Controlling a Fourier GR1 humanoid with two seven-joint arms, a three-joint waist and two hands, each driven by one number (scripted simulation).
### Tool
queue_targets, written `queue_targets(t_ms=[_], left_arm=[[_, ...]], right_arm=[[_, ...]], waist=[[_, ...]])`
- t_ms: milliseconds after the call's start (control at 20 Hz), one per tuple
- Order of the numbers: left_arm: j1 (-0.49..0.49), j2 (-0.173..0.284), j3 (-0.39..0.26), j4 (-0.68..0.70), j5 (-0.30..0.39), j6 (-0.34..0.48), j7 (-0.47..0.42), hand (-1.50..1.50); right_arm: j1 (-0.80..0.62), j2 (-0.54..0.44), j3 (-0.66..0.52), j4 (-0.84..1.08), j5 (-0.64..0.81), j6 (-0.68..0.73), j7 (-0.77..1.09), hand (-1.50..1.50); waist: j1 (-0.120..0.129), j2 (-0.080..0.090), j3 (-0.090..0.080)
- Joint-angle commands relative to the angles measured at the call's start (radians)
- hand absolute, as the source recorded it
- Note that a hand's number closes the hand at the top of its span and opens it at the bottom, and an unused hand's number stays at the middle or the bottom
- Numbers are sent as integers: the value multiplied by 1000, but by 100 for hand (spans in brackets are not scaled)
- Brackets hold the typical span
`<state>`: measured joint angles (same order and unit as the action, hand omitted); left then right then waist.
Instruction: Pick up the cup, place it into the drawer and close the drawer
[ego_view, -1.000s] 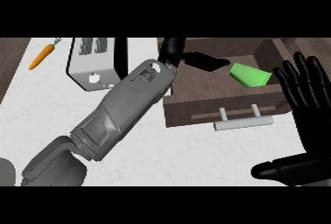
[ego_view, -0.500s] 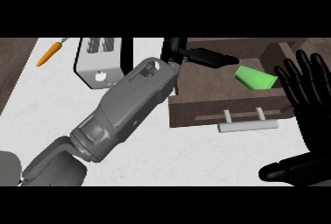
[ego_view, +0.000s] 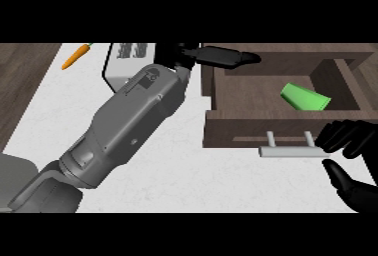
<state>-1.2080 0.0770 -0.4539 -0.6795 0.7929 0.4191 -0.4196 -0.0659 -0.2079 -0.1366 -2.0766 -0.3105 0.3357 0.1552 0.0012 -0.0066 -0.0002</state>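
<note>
The green cup (ego_view: 304, 98) lies on its side inside the open brown drawer (ego_view: 251, 125), near its right wall. My left hand (ego_view: 220, 55) is open, its thumb pointing right over the drawer's back left corner and holding nothing. Its grey forearm (ego_view: 125, 130) crosses the counter from the lower left. My right hand (ego_view: 351, 141) is at the right edge, just right of the drawer's pale handle (ego_view: 291, 150). Its fingers are bent loosely beside the handle's end and its thumb sits lower, with nothing between them.
A white toaster (ego_view: 122, 62) stands behind the left forearm at the back, partly hidden by it. An orange carrot (ego_view: 74, 55) lies at the far left of the white counter (ego_view: 184, 185). Dark wood borders the counter's left side.
My right hand has come down from fingers-up at the right edge to beside the drawer handle. The left hand has moved left and back, toward the toaster. The cup has not moved.
</note>
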Motion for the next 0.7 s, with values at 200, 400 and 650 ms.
queue_targets(t_ms=[200, 400, 650], left_arm=[[262, 126, 20, -298, 10, 36, 49, -150], [436, 248, 28, -470, 14, 11, 82, -150], [639, 386, 84, -651, 45, -70, 116, -150]], right_arm=[[50, -62, 49, 1, 184, 71, -45, 150], [45, -82, 76, -46, 232, 64, 16, 150], [9, -64, 86, 73, 308, 51, -28, 150]], waist=[[32, -4, 0], [35, -4, -1], [31, 2, 0]])
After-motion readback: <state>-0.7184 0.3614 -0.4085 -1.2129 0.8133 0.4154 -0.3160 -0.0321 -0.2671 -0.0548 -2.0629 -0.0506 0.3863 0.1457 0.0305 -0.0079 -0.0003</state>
